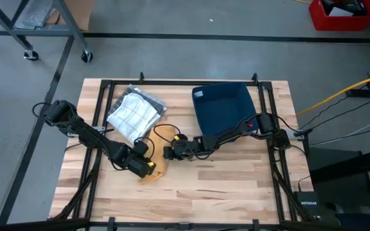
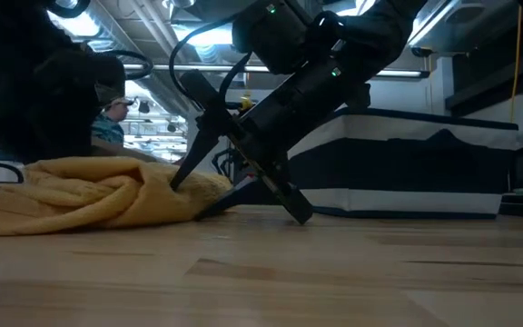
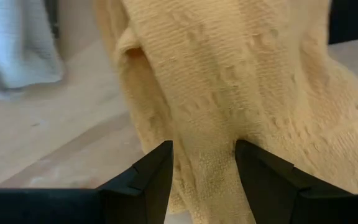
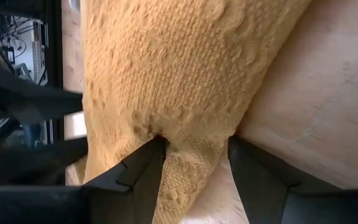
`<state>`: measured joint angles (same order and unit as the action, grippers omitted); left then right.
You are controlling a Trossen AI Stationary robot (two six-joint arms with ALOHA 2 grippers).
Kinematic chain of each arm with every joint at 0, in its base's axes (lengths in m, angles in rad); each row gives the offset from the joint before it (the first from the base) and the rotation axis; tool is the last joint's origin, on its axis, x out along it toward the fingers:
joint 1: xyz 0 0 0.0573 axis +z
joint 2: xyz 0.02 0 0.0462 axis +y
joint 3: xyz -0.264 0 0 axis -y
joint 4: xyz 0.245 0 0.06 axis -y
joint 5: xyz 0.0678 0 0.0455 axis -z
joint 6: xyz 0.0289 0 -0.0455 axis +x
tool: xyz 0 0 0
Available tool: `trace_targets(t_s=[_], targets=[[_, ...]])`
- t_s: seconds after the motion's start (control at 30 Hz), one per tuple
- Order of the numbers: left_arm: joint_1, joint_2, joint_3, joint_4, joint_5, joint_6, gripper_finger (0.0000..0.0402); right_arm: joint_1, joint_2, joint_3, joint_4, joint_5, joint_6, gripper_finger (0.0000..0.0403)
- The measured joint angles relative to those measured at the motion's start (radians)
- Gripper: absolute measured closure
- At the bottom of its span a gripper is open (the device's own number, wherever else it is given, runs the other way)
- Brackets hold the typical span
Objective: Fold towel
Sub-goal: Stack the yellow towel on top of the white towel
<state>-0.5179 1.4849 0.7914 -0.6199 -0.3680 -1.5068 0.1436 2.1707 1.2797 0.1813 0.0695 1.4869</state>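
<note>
Leftmost, the left gripper (image 1: 148, 168) has its jaws part open over the yellow towel (image 1: 161, 138), bunched at mid-worktop (image 1: 223, 192). Next, the right gripper (image 1: 167, 153) is at the towel's other edge, jaws part open.

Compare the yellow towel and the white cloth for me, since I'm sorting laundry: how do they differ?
The yellow towel lies bunched and rumpled mid-table; the white cloth lies folded flat behind it. The left gripper and right gripper are both at the yellow towel; nothing touches the white cloth. Both rest on the wooden table.
</note>
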Motion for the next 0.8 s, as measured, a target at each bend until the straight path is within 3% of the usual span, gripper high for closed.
trace_targets(t_s=[0.6,0.8], targets=[[0.000,0.000,0.000,0.035,0.000,0.015,0.0233,0.001,0.023,0.000,0.002,0.070,0.057,0.0218],[0.000,0.000,0.000,0.035,0.000,0.015,0.0233,0.002,0.029,0.000,0.010,0.093,0.034,0.0268]])
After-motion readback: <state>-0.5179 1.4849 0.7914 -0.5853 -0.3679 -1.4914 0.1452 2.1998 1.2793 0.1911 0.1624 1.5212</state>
